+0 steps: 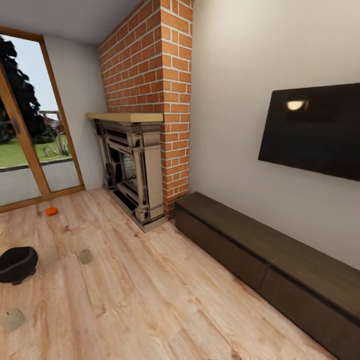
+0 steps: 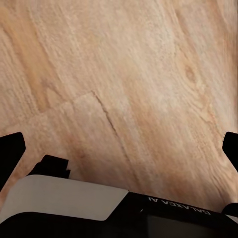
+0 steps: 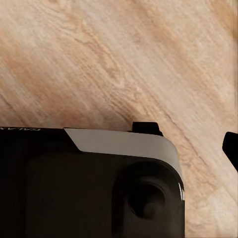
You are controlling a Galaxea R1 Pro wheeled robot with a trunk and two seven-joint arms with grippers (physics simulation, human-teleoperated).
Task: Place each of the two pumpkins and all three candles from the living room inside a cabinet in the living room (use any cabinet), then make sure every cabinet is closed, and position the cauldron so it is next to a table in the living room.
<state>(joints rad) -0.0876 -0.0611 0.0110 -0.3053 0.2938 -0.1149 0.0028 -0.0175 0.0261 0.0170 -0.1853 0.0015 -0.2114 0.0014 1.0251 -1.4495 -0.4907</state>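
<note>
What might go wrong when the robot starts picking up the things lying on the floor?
The candles are pale and low on the pale wood floor, so the robot may roll over one. The pumpkin is round and may roll away if nudged. The cabinet has its drawers shut, so an arm holding something may have trouble opening one.

Robot's chunky glossy black housing (image 2: 163, 220) with a pale grey panel (image 2: 64, 198) along the frame bottom, white "GALAXEA" lettering (image 2: 181, 207), black fingertips (image 2: 10, 151) at the edges.
</note>
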